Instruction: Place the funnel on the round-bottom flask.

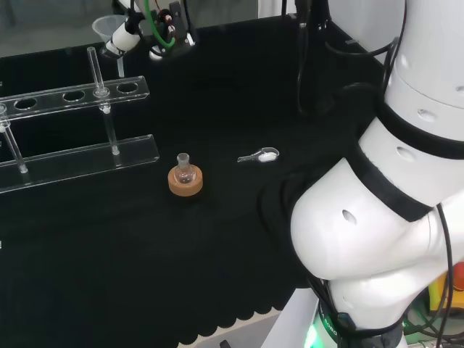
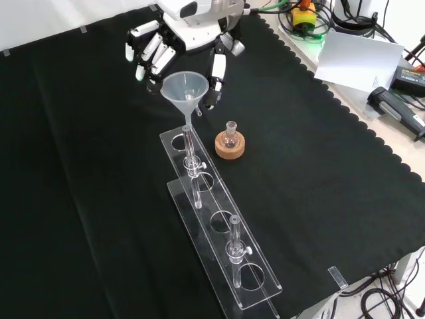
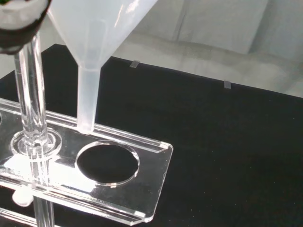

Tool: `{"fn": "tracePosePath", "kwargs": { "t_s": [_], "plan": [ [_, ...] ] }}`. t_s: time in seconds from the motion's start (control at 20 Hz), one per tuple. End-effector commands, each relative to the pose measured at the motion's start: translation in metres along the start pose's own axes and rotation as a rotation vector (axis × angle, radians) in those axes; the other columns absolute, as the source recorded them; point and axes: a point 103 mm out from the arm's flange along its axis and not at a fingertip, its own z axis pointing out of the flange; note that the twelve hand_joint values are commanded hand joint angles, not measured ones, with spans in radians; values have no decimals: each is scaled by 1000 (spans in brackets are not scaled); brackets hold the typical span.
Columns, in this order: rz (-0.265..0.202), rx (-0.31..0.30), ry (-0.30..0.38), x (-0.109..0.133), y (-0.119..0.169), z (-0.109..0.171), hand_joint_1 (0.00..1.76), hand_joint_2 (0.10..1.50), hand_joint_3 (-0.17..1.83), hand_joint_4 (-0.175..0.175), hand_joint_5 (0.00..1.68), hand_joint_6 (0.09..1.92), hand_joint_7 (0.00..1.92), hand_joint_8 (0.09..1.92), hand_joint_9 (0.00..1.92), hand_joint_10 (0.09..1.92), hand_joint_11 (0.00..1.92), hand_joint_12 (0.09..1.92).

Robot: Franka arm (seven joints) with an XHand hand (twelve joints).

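A clear plastic funnel [image 2: 184, 86] hangs over the far end of the clear tube rack [image 2: 219, 219], stem down. The hand [image 2: 179, 40] comes in from the front view's top and is shut on it, thumb [image 2: 216, 74] against one side of the rim and fingers [image 2: 154, 63] at the other. In the wrist view the funnel [image 3: 94, 42] is close, its stem tip just above the rack's top plate [image 3: 142, 151]. The small round-bottom flask [image 2: 230, 135] stands upright in a cork ring [image 2: 230, 150] beside the rack, apart from the hand. In the head view the flask [image 1: 184, 171] sits mid-cloth and the funnel [image 1: 106, 27] is far off.
The rack [image 1: 72, 94] holds upright glass tubes [image 2: 234, 240], one right beside the funnel's stem [image 3: 31, 94]. A small white spoon-like tool [image 1: 261, 155] lies right of the flask in the head view. Cables and devices [image 2: 392, 93] lie past the cloth's edge.
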Motion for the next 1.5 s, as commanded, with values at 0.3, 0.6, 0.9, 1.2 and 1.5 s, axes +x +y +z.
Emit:
{"fn": "tracePosePath", "kwargs": {
  "t_s": [0.3,0.6,0.9,1.2,1.5],
  "plan": [
    [61,24,-1,-6,-4,-4,806,562,443,55,687,654,1096,452,755,349,0,1299],
    [107,18,-20,-6,-25,-13,811,557,459,60,701,660,1099,453,758,350,0,1301],
    [158,19,-38,-3,-61,-19,817,550,481,71,726,666,1104,453,760,349,0,1303],
    [187,33,-67,-5,-97,-26,819,548,490,75,737,668,1109,454,761,349,0,1303],
    [209,42,-93,-27,-120,-32,820,545,500,81,753,672,1117,455,763,349,0,1305]
  ]
}}
